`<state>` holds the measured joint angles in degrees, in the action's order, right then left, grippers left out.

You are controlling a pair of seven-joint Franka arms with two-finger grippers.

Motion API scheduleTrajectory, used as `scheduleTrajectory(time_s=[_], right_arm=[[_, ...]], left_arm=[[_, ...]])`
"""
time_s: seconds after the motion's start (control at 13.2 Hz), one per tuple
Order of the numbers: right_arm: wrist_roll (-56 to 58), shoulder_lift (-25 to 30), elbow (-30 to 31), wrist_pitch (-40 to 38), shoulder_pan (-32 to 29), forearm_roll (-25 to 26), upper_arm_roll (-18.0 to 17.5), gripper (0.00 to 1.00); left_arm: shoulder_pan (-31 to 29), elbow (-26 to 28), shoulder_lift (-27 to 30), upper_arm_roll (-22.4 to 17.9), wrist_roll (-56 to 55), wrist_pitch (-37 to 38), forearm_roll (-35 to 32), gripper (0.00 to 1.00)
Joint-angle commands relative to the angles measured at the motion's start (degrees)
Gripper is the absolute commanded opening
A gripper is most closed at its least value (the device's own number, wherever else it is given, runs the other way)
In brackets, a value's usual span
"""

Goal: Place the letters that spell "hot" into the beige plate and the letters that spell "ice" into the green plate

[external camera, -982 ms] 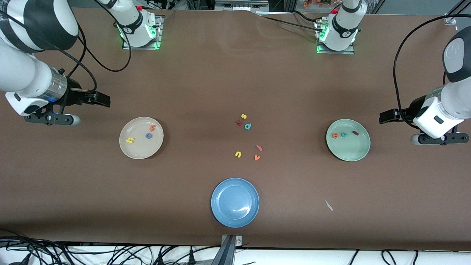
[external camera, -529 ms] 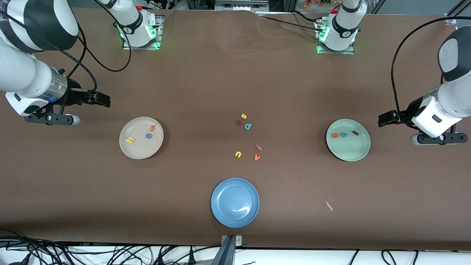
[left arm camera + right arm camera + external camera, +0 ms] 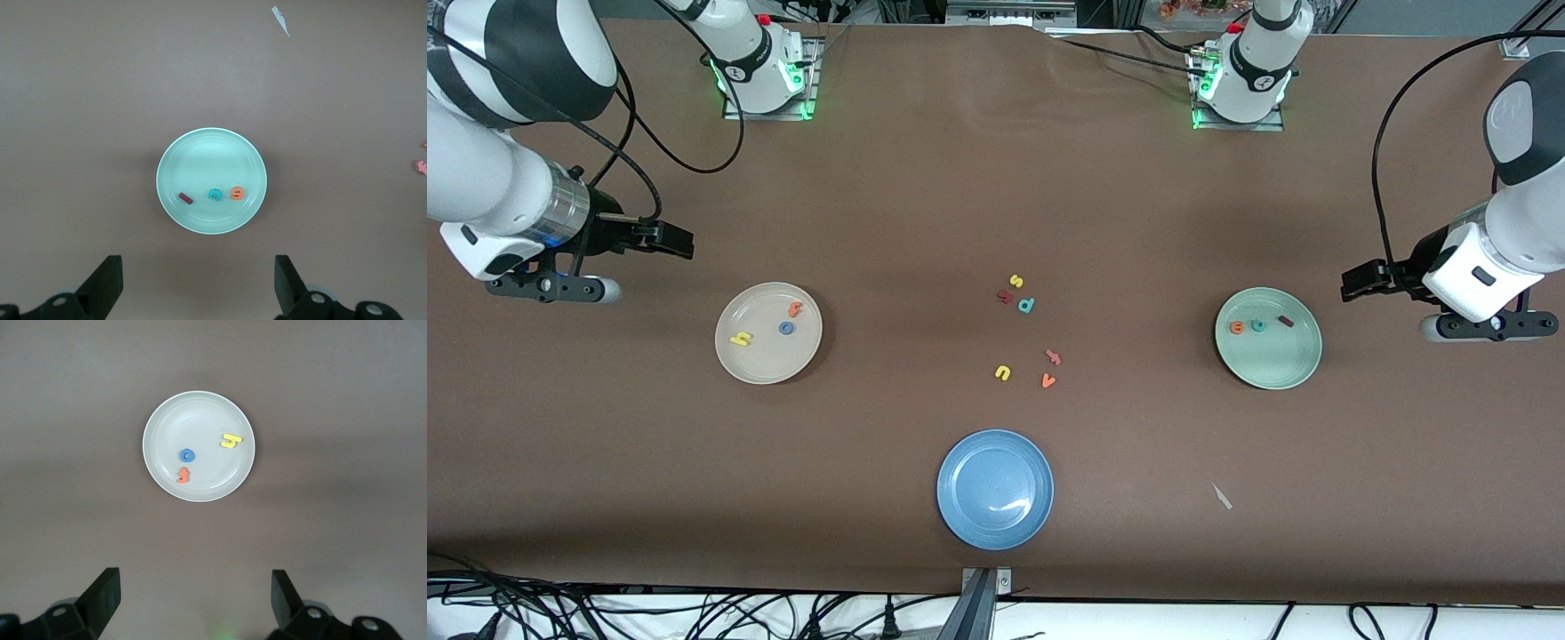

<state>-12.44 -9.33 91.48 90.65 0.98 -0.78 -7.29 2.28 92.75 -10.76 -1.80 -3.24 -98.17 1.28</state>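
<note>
We see two white arms with black joint bands, black cables looping alongside, green-lit bases, red buttons, and black two-finger grippers.

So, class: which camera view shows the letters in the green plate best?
The left wrist view: the green plate sits mid-picture, showing the dark red i, teal c and orange e apart. The front view shows them far smaller. The right wrist view shows only the beige plate.
</note>
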Motion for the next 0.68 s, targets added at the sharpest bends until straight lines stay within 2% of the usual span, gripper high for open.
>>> scheduleTrajectory(time_s=[0.0, 0.6], right_arm=[[0.1, 0.2, -0.2, -0.6, 0.2, 0.7, 0.2, 1.0], [0.0, 0.2, 0.0, -0.5, 0.2, 0.7, 0.1, 1.0]], left_arm=[[0.3, 1.5, 1.6, -0.3, 1.2, -0.9, 0.7, 1.0], [0.5, 0.3, 1.3, -0.1, 1.2, -1.3, 0.6, 1.0]])
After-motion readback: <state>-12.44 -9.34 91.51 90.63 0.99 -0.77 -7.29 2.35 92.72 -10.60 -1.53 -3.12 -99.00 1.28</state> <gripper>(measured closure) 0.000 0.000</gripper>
